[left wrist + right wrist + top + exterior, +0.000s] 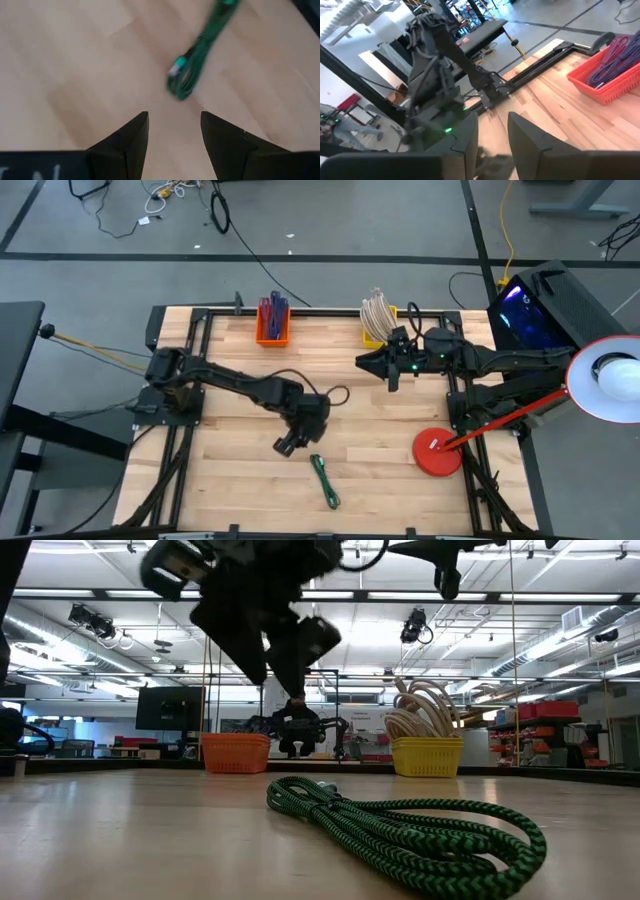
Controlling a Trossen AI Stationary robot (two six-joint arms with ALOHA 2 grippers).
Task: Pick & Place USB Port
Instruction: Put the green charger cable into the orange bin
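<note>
A coiled green braided USB cable [325, 481] lies flat on the wooden table near its near edge; the low view shows its coil [400, 830] up close, and the left wrist view shows it [195, 65] ahead of the fingers. My left gripper [287, 445] hovers open just above the table, a little to the left of and beyond the cable's far end, touching nothing; its fingers [172, 131] point down at bare wood. My right gripper [392, 376] is raised over the table's far right part, mostly shut and empty [492, 132].
An orange basket [272, 322] with purple and blue cables and a yellow basket [378, 323] with beige cables stand at the far edge. A red lamp base [437, 452] sits near the right edge. Bare wood lies around the green cable.
</note>
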